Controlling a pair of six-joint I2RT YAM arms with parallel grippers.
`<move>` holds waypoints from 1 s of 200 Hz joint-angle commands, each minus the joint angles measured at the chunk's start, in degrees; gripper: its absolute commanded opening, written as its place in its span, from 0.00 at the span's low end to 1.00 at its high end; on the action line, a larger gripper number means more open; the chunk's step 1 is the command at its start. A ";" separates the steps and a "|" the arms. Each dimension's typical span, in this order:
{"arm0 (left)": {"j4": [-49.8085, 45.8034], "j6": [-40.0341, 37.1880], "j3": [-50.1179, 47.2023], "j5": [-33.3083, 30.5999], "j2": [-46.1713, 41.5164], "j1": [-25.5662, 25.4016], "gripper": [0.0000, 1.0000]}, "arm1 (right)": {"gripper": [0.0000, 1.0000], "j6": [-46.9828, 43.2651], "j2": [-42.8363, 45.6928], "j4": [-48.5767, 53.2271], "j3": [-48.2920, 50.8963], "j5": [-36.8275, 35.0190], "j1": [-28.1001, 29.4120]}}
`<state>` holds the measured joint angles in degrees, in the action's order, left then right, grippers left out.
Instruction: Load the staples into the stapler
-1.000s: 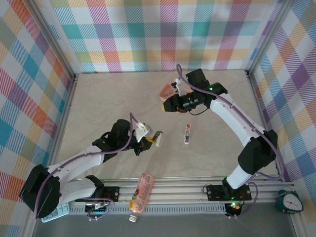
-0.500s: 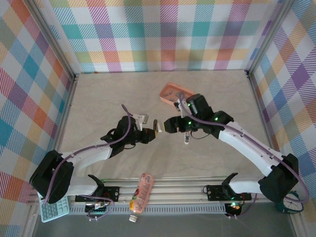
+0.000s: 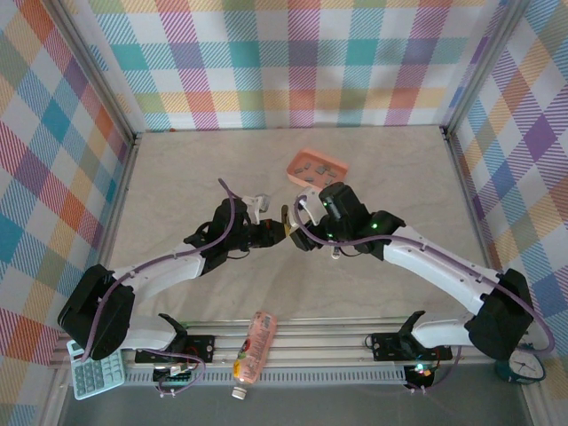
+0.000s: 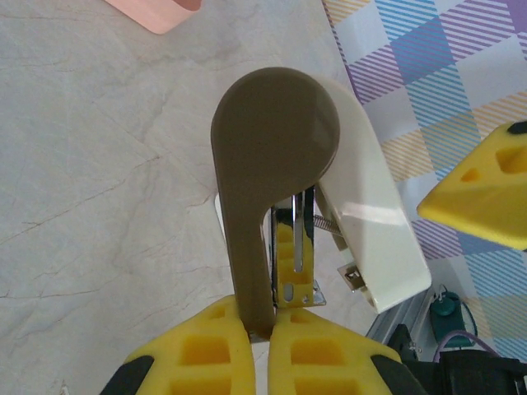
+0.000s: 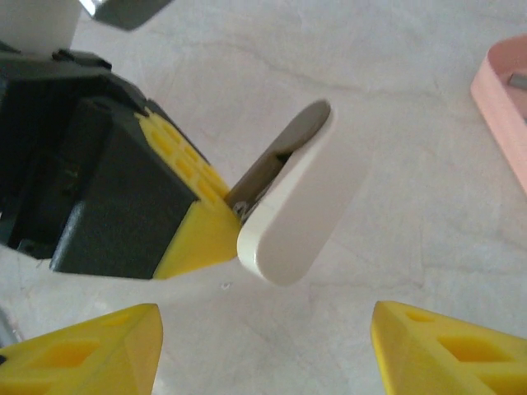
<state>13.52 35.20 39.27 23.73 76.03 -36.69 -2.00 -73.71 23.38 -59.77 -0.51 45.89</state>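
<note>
1. Near edge. A bottle (image 3: 255, 344) lay on the rail between my two bases. A calculator (image 3: 93, 373) sat at the near left corner and a clock (image 3: 524, 362) at the near right.

2. Left claw. My left claw (image 3: 269, 233) was at mid-table, pointing right. It was fully closed on the stapler (image 3: 286, 222). In the left wrist view, the yellow fingers (image 4: 214, 346) clamped the rear end of the stapler's (image 4: 272, 148) brown arm. The cream arm was swung away to the right. The metal channel and a spring were exposed between the two arms.

3. Right claw. My right claw (image 3: 302, 216) faced the left claw, just beside the stapler's free end. Its jaws stood well apart and held nothing. In the right wrist view, the stapler (image 5: 296, 197) lay ahead of the gap between the fingers (image 5: 99, 346) without touching either one. The left claw (image 5: 177, 222) was behind it.

4. Far zone. The pink tray (image 3: 317, 167) rested on the table (image 3: 177, 177), beyond both claws and near the right one. The staples (image 3: 315, 165) lay inside the tray as several short grey strips. Their exact number could not be determined.
</note>
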 commanded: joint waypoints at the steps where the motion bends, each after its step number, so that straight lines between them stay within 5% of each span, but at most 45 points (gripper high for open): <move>1: -0.16 0.75 1.25 1.60 -0.60 -0.49 0.00 | 0.67 -3.18 -1.02 -4.98 0.62 -0.27 0.25; 75: -0.07 1.45 1.68 1.84 -1.06 -0.49 0.00 | 0.66 -3.14 -4.19 -5.31 -0.58 -2.23 -0.08; 134: -0.47 0.64 1.21 2.49 -1.98 -0.49 0.00 | 0.56 -2.49 -4.25 -3.81 -2.06 -7.02 -3.18; 200: 1.13 -0.78 1.16 6.69 -1.92 -0.66 0.00 | 0.53 -1.43 -6.68 -9.53 -3.94 -3.63 -7.16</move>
<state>13.28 36.38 39.27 25.67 76.01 -36.67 -3.88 -78.65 17.96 -61.71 -3.90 40.47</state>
